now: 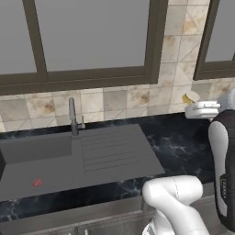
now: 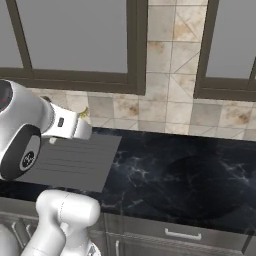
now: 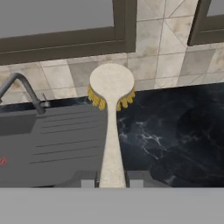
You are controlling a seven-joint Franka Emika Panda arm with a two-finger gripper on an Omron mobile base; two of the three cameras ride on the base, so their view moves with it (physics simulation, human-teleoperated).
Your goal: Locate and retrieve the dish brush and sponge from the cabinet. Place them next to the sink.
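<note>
The dark marbled table (image 1: 183,142) was seen running along a tiled wall (image 2: 170,60) beneath dark-framed windows (image 1: 92,36), with drawer fronts showing under its front edge in the right base view. The sink (image 1: 41,151) was set into the table, a wide dark grey basin with a ribbed drainboard (image 1: 112,147) on its right side and a slim grey faucet (image 1: 72,117) standing at its back edge; a small red spot lay on the basin floor near its front left. The white arm (image 1: 176,202) was raised from the base, with its hand held above the table just to the right of the drainboard. The dish brush (image 3: 111,113) was gripped by its pale handle, the fingers (image 3: 89,179) being clenched on the lower end of that handle, one on each side. The brush was held off the table, its round head pointing away from the hand toward the tiled wall, with the yellow bristles showing under the rim of the head. In the hand view the head was seen over the line where the drainboard's right edge met the marbled table. In the left base view the brush head (image 1: 190,97) was seen as a small yellow and white shape against the wall tiles, beyond the hand.
</note>
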